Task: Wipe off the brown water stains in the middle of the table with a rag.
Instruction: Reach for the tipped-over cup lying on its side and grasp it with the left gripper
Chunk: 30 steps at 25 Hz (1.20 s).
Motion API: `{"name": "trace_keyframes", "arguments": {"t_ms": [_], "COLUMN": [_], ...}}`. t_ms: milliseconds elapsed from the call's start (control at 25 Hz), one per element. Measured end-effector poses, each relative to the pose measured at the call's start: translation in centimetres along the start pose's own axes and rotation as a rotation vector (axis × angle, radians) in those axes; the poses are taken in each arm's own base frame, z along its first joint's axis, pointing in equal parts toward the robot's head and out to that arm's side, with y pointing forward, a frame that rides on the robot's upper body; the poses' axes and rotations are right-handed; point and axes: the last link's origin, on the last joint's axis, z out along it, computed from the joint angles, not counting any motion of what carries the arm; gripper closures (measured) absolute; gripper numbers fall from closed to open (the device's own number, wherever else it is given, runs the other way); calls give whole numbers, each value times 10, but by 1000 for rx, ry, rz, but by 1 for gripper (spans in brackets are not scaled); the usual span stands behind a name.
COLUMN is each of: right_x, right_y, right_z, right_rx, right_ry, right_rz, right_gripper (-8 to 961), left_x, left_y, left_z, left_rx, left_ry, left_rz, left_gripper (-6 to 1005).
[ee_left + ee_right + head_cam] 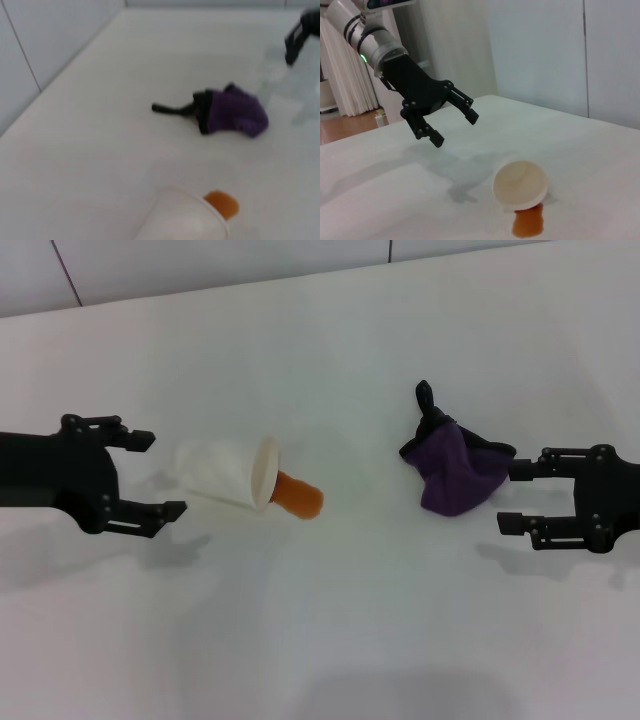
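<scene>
1. White table (330, 640) fills the head view; its bare surface is seen nearest the camera.
2. Left gripper (165, 475) is held low over the table at the left, fingers spread wide, nothing between them; it is also seen in the right wrist view (455, 127), raised above the surface.
3. Paper cup (225, 472) is tipped on its side just beside the left gripper's fingertips, mouth turned toward the table's middle.
4. Brown water stains (299, 496) are seen as one glossy orange-brown blob on the table, touching the cup's rim, right at its mouth; also seen in the wrist views (222, 204) (527, 224).
5. Rag (458, 472) is bunched on the table right of the stain, well apart from it, purple with black edging, black tail pointing away from the robot.
6. Right gripper (503, 496) is held at the right, fingers spread, the upper fingertip at the rag's edge; contact cannot be told, nothing is pinched.
</scene>
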Motion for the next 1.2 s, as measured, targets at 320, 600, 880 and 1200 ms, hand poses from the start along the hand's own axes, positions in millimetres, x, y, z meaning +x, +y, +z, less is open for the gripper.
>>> {"name": "trace_keyframes", "arguments": {"t_ms": [320,600,880,1200], "right_x": [-1,-6,-9,-11], "right_y": [-4,-9,-15,-18], "right_z": [4,8,11,12], "right_rx": [20,32,53,66], "right_ry": [1,2,3,1], "right_rz": [27,45,55,71], "right_gripper": [249,249,250,250], "left_x": [18,39,59,60], "left_y": [-16,-25,-29,-35], "left_z": [-1,9,26,45], "left_rx": [2,-3,-35,-52], "left_ry": [-196,-324,-347,-360], "left_rz": [141,325,466,555], "left_gripper": [114,115,115,115]}}
